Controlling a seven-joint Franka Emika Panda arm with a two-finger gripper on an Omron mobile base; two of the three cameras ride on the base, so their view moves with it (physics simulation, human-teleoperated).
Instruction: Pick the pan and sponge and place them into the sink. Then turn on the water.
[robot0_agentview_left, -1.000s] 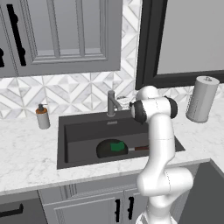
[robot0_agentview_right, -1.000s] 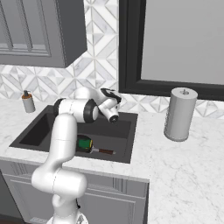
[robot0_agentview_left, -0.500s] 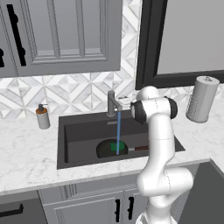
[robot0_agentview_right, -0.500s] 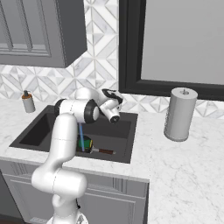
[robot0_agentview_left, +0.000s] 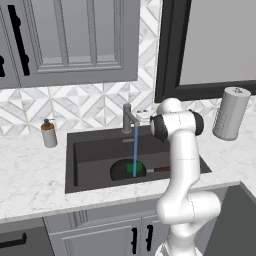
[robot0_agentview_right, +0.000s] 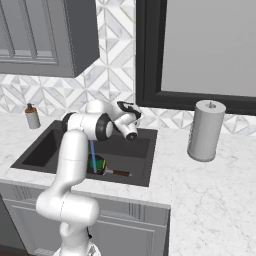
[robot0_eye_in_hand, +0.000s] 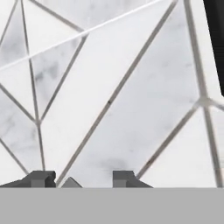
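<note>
The black sink (robot0_agentview_left: 95, 150) holds the round black pan (robot0_agentview_left: 119, 171), whose reddish-brown handle (robot0_agentview_left: 162, 170) points right. The green sponge (robot0_agentview_left: 133, 167) lies in the pan. From the grey faucet (robot0_agentview_left: 128, 118) a thin blue stream of water (robot0_agentview_left: 135, 150) falls onto the sponge. In the right base view the sponge (robot0_agentview_right: 98, 162) and the water (robot0_agentview_right: 93, 150) show just behind my arm. My gripper (robot0_agentview_right: 130, 107) hovers behind the faucet, aimed at the tiled wall. In the hand view its fingertips (robot0_eye_in_hand: 43, 178) stand apart with the tip of a grey part showing between them, so the gripper (robot0_eye_in_hand: 83, 179) is open.
A soap dispenser (robot0_agentview_left: 48, 134) stands on the marble counter left of the sink. A grey paper towel roll (robot0_agentview_left: 230, 114) stands on the counter at the right. Grey cabinets hang above left, and a dark window frame (robot0_agentview_left: 167, 50) rises behind the sink.
One second ago no water ran; the blue stream appeared by half a second ago and still runs. The hand has barely shifted near the faucet.
</note>
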